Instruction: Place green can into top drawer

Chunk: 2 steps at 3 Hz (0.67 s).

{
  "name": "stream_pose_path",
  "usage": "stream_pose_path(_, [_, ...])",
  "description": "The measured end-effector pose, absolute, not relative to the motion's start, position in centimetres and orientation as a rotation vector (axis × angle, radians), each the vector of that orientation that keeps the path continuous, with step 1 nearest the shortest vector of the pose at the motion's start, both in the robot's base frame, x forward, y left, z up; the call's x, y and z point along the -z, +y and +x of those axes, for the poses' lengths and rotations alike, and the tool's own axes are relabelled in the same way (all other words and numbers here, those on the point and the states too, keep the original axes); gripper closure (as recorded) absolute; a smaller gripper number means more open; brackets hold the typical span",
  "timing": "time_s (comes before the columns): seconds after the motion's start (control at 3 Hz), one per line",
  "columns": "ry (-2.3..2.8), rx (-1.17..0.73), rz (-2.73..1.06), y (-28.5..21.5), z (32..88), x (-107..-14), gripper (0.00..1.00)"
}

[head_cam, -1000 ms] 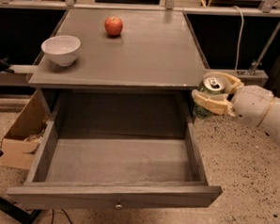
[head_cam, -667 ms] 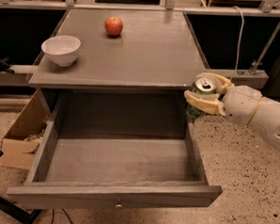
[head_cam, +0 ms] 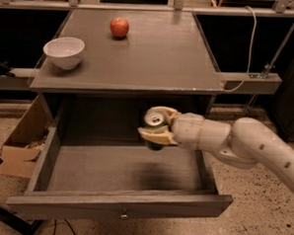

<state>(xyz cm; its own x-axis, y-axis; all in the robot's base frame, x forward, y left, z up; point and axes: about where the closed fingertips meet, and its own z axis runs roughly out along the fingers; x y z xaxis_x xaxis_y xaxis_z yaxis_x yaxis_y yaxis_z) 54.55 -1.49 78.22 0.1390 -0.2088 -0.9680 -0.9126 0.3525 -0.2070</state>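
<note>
Green can (head_cam: 154, 119): held in the air over the open drawer, toward its 2 o'clock corner. The silver top with the pull tab tilts toward the camera, and the dark base hangs clear of the drawer floor.
Gripper (head_cam: 155, 126): clamped on the can, with one pale finger over the top rim and the other under its side. It sits just below the tabletop's front edge.
Arm (head_cam: 244, 144): white; reaches in from 3 o'clock above the drawer's right wall.
Drawer (head_cam: 118, 203): grey and pulled well out, with a small round knob at the centre of the front panel. The can's shadow lies on its floor.
Tabletop (head_cam: 155, 60): flat grey, with an apple (head_cam: 119, 27) at 12 o'clock and a white bowl (head_cam: 64, 52) at 9 o'clock, well apart.
Room: speckled floor (head_cam: 260, 214); a cardboard box (head_cam: 22, 142) just beside the drawer at 9 o'clock; a pale cable (head_cam: 250, 41) at 2 o'clock of the table.
Open room: bare drawer floor spreads from the can toward 9 and 6 o'clock.
</note>
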Motion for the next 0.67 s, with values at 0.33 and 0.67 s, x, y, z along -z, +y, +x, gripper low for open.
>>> stream_pose_path(0.33, [1.351,-0.768,-1.199,3.1,53.8,-76.0,1.0])
stream_pose_path(0.67, [1.322,-0.821,-1.211,6.8,54.3,-74.6,1.0])
